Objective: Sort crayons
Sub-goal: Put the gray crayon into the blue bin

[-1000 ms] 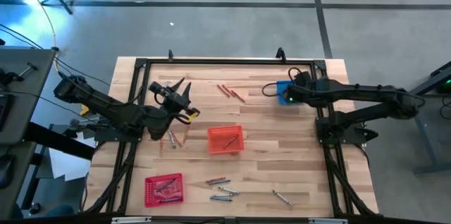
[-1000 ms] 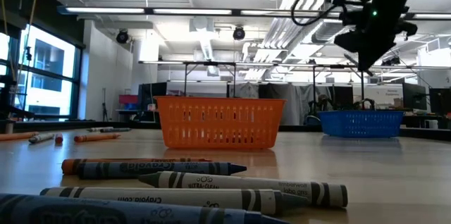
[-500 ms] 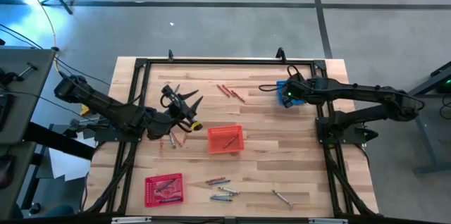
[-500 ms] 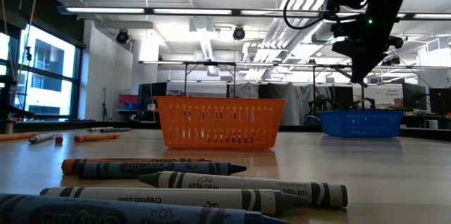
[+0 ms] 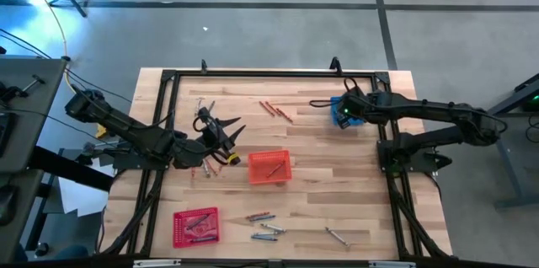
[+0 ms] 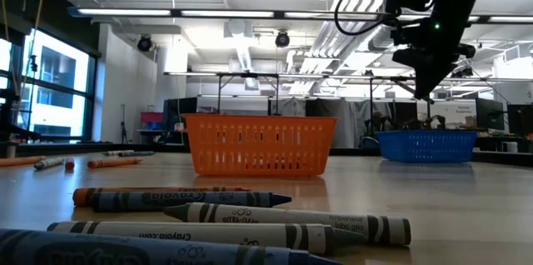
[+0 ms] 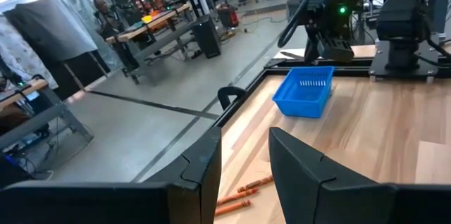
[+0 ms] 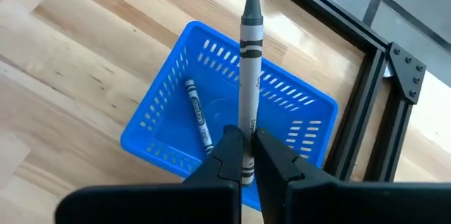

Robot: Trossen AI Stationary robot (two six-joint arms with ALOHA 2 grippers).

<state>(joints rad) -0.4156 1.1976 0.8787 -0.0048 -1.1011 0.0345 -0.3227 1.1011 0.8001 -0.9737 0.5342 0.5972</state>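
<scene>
My right gripper [image 8: 244, 143] is shut on a grey crayon [image 8: 251, 62] above the blue mesh basket [image 8: 162, 136], which stands at the table's far right [image 5: 336, 106]. One more grey crayon [image 8: 198, 120] lies inside that basket. My left gripper [image 7: 243, 175] hangs open over the table's left middle [image 5: 221, 126], with nothing between its fingers. Red-orange crayons [image 5: 276, 109] lie on the wood at the far middle. Mixed crayons [image 5: 207, 167] lie left of the orange basket [image 5: 269, 167], and grey ones [image 5: 264, 226] lie near the front edge. My right gripper pinches the grey crayon near its blunt end [image 8: 246, 127] between its two fingers. The fingers slant down from above and lie along the crayon. It sticks straight out past the fingertips [image 8: 229, 143], tip pointing away, lifted clear above the blue basket.
A red basket [image 5: 195, 226] with crayons in it stands at the near left. A lone grey crayon [image 5: 337, 236] lies near the front right. Black frame rails [image 5: 269, 74] run along the table's edges. In the low view, crayons [image 6: 250, 215] lie close in front of the orange basket [image 6: 258, 144].
My left gripper has moved a little toward the near edge and the orange basket, rolling and tipping as it went, and has stayed open. My right gripper has turned slightly above the blue basket, still shut on the grey crayon.
</scene>
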